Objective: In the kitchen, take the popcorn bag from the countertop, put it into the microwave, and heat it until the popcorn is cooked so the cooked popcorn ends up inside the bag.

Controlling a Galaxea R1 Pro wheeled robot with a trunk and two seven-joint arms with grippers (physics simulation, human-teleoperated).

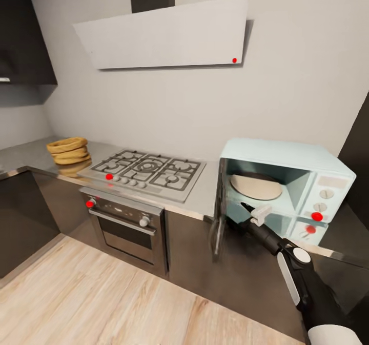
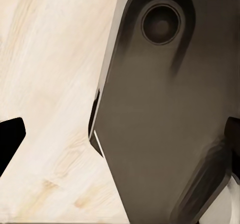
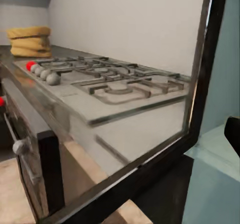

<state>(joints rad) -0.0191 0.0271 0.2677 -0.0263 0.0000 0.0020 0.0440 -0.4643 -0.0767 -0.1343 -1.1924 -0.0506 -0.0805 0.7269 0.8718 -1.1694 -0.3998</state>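
Popcorn bag (image 1: 69, 150): squat tan sack of ringed folds, upright on the tabletop (image 1: 31, 158) at about 9 o'clock in the head view, just beside the hob's far corner; seen again beyond the hob in the right wrist view (image 3: 29, 41).
Microwave (image 1: 287, 183): pale mint box at 3 o'clock, door (image 1: 220, 209) swung wide open, edge-on to the head camera; round cream turntable plate (image 1: 255, 186) lying bare inside; red dot on a knob at right.
Hob (image 1: 148, 173): steel, black grates, between bag and microwave; row of knobs along the front edge.
Oven (image 1: 128, 227): built in below the hob, dark glass, handle bar across.
Right jaws (image 1: 251, 209): at the microwave's open mouth, just below the plate level, close to the door's inner side; open or closed, cannot tell.
Left jaws: dark fingertip (image 2: 10, 139) at the frame edge over pale wooden floor (image 2: 45, 84) and the dark robot base (image 2: 165, 124); spacing suggests open, gripping nothing.
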